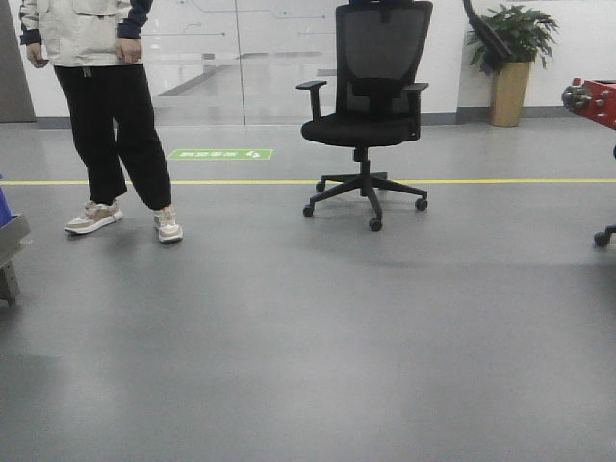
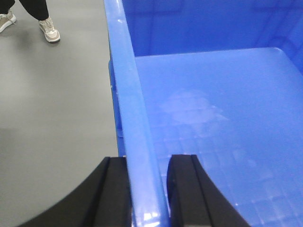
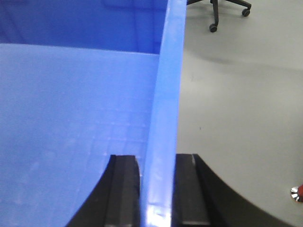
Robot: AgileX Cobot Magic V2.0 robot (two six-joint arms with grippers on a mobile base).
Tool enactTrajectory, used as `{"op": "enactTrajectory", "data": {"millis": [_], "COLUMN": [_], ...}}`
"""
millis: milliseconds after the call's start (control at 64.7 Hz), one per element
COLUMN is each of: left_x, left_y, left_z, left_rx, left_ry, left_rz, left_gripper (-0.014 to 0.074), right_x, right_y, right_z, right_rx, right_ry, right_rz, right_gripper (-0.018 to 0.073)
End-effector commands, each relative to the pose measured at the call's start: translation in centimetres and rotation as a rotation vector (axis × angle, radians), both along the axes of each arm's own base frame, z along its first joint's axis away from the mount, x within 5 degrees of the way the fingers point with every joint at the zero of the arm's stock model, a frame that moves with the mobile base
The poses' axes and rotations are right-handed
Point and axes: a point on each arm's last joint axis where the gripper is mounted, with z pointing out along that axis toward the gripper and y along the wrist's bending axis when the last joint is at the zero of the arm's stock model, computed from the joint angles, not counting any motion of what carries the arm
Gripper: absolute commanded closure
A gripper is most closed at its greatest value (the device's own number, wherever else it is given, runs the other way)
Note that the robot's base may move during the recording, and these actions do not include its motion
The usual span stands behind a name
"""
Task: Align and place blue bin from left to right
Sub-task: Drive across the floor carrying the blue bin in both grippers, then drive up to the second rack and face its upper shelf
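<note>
The blue bin [image 2: 227,118] fills both wrist views, and its inside is empty. In the left wrist view my left gripper [image 2: 149,189] straddles the bin's left rim [image 2: 128,94], one black finger outside and one inside, pressed against the wall. In the right wrist view my right gripper [image 3: 157,189] clamps the bin's right rim [image 3: 165,94] in the same way, with the bin's floor [image 3: 71,104] to its left. Neither gripper shows in the front view, and the held bin does not show there.
A person [image 1: 106,106] stands at the far left of the grey floor, their shoe [image 2: 49,30] near the bin's left side. A black office chair [image 1: 371,106] stands ahead. A potted plant [image 1: 515,58] and a red object [image 1: 597,101] are at the right, and a blue-grey object [image 1: 8,241] at the left edge.
</note>
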Motion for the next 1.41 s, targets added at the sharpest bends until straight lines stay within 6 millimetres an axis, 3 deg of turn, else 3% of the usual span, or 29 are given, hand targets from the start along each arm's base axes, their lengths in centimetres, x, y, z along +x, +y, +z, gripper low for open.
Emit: {"op": "enactTrajectory", "data": {"millis": [0,1390], "left_x": [-0.8,-0.8], "left_y": [-0.31,-0.31], "left_z": [2.06,2.06], "left_rx": [-0.022,-0.022], "left_ry": [-0.134,-0.134], "left_rz": [-0.03,-0.03], "left_gripper": [0.0613,0.0613], "right_x": [-0.51,-0.51], "right_y": [-0.13,-0.13], "right_z": [2.6,2.6], "right_rx": [0.013,0.013], "right_ry": [-0.194,-0.194], "right_rz": [0.04,0.04], "right_gripper": [0.0629,0.0629]}}
